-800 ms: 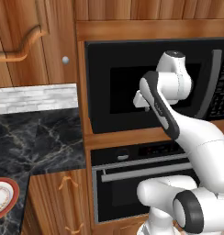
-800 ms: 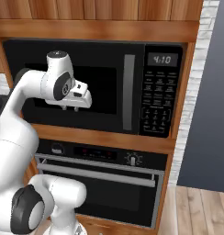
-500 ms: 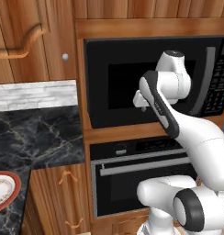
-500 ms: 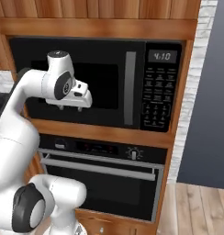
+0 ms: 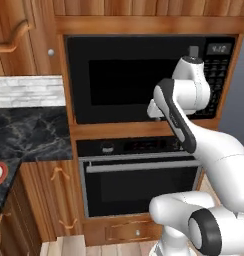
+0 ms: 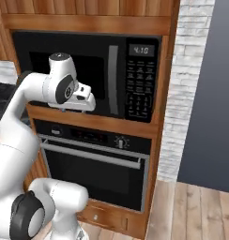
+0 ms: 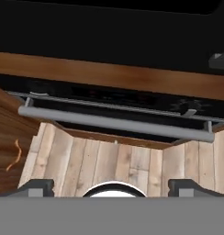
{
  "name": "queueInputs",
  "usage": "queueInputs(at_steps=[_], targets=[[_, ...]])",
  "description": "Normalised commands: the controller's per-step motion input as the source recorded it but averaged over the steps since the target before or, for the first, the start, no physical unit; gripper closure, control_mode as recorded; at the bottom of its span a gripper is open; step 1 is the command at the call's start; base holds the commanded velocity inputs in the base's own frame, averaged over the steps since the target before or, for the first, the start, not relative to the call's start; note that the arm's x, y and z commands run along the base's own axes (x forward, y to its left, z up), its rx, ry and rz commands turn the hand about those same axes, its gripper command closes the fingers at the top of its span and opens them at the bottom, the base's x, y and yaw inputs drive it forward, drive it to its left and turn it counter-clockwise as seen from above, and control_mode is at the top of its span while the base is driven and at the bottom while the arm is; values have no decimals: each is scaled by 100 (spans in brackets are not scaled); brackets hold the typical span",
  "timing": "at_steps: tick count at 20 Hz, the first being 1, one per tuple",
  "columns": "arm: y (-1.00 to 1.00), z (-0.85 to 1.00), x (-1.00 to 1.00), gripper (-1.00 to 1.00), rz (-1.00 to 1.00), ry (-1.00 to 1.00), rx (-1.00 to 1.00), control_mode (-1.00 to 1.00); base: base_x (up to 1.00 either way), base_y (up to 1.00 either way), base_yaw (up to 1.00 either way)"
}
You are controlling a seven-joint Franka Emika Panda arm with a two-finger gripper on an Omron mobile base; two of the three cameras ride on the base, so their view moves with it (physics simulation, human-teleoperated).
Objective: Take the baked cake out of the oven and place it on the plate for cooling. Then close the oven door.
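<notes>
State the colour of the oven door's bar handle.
Silver-grey. The handle on the black oven door shows best in the hand view.

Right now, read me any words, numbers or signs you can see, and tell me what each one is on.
"4:10": on the display at the top of the microwave control panel.
Keypad buttons below that display: markings too small and blurred to read.
Oven control strip: faint markings, unreadable.
</notes>
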Motion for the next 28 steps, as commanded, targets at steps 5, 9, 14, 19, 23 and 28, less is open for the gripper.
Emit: queueInputs(at_steps=[5,9,14,19,23,28], targets=[[0,0,0,-100,0,0,0,100,-7,-94,56],[0,0,0,-100,0,0,0,100,-6,-84,62],[0,0,0,-100,0,0,0,100,0,-36,47],[0,0,0,-100,0,0,0,100,0,-5,34],[0,0,0,-100,0,0,0,100,0,-6,30],[0,0,0,-100,0,0,0,100,-1,-19,30]])
